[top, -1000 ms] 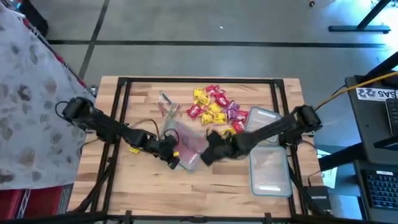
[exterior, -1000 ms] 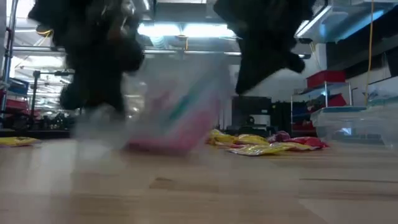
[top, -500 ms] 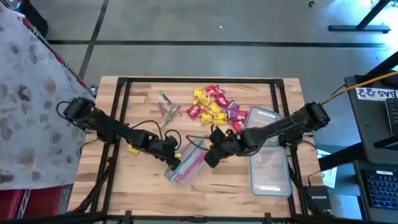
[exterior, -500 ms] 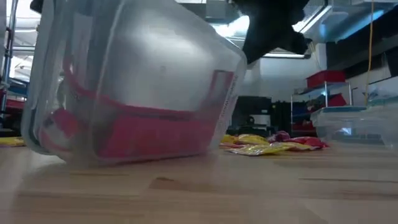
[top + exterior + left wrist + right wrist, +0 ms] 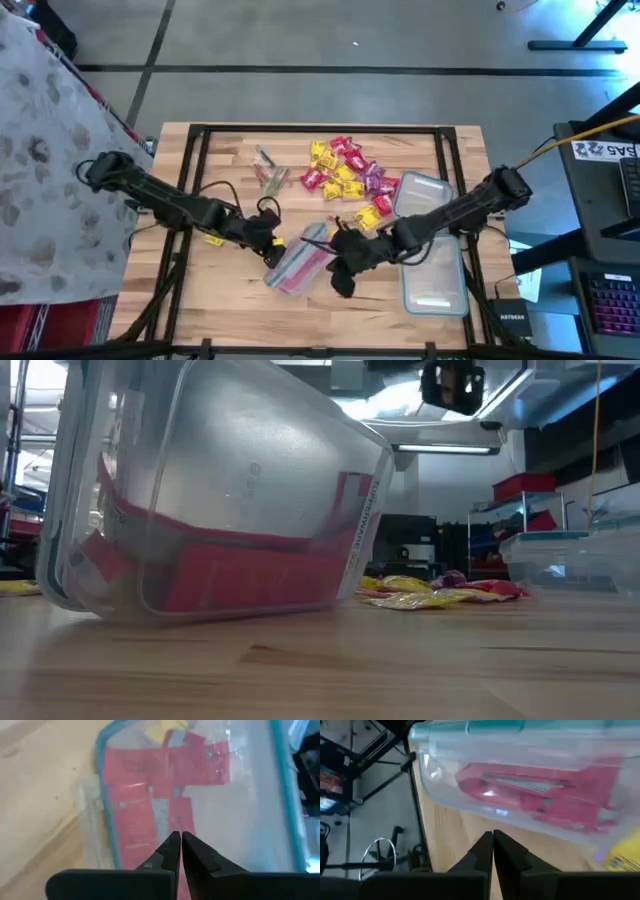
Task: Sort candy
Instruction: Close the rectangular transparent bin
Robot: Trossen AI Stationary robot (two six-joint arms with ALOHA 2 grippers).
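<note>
between pressed-together left fingers (image 5: 180, 851) and right fingers (image 5: 492, 851), a clear rounded container (image 5: 300, 262) lies tilted near glossy candy (image 5: 345, 172).

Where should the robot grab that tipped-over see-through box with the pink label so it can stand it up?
Probably by its teal-edged rim. The clear box lies tilted on the table, and its walls are smooth and rounded, so a pinch over the thin rim should hold better. The left end effector is shut right by it, on the side away from the candy, so that side looks easiest to come from.
</note>
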